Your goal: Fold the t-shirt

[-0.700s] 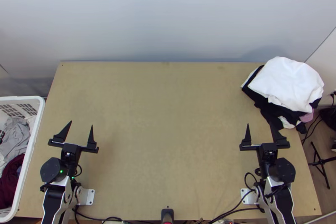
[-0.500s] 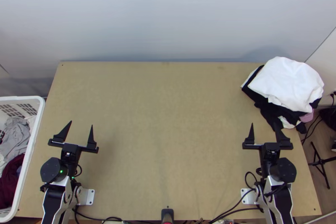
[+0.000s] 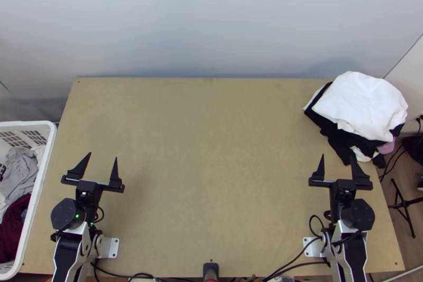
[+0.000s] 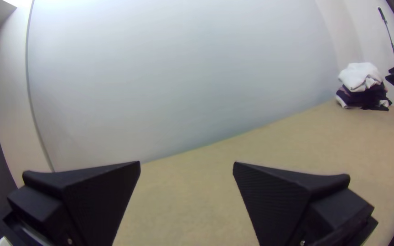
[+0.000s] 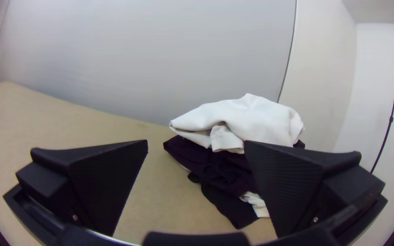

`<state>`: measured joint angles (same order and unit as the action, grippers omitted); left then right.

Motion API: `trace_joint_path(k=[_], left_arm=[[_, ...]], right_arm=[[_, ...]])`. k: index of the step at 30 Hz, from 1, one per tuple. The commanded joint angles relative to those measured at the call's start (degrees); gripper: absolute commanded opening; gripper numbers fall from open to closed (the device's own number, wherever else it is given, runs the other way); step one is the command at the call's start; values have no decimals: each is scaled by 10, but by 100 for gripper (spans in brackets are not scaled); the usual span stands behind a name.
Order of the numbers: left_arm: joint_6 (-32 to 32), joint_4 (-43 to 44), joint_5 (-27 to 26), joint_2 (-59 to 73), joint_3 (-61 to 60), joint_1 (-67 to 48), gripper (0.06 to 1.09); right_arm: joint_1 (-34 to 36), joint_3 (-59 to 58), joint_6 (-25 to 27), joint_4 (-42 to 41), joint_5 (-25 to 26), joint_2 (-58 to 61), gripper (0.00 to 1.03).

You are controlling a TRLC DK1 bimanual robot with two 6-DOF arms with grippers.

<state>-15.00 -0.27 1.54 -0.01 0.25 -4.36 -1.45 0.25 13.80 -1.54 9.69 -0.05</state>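
Left of the left pincer point(image 3: 103, 155), inside the white basket point(image 3: 42, 176): grey cloth point(image 3: 20, 168) and maroon cloth point(image 3: 13, 232), both bunched. T-shirt possibly among these; cannot single out. Expected handling: light, limp, easily creased, hardly fragile. Suggested hold: a raised fold for lifting, then both shoulder corners. Left pincer: spread wide, nothing gripped. Right pincer point(image 3: 337, 155): likewise parted and unloaded. Beyond it and rightward, on the counter point(image 3: 206, 165): white cloth point(image 3: 362, 105), loosely folded, atop dark cloth point(image 5: 210, 164). Brands, labels, writing: none legible on any cloth.
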Motion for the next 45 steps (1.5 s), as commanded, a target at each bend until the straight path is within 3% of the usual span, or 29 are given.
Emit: trace_joint_path(k=[1,14,17,19,22,24,28,34,39,45], left_arm=[[22,0,0,0,0,-2,105],[22,0,0,0,0,-2,105],[51,2,-9,-1,0,-14,105],[52,0,-11,-1,0,-30,105],[-22,21,3,0,-1,-34,105],[-27,12,24,0,4,-35,105],[-48,-4,29,0,26,-5,105],[-51,-84,29,60,139,55,105],[-66,-195,29,209,289,179,105],[-167,-300,-4,317,382,382,103]], right_arm=[[0,-1,-106,0,1,0,98],[-22,-1,-152,0,0,0,98],[-39,-1,-149,0,0,-2,98],[-30,-1,-135,0,1,-1,98],[-22,3,-108,2,0,-1,97],[-36,5,-84,6,-5,10,97],[-59,43,-86,1,10,88,97],[-53,171,-85,-24,22,297,98],[-107,365,-133,141,22,399,98],[-127,528,-185,311,24,465,98]])
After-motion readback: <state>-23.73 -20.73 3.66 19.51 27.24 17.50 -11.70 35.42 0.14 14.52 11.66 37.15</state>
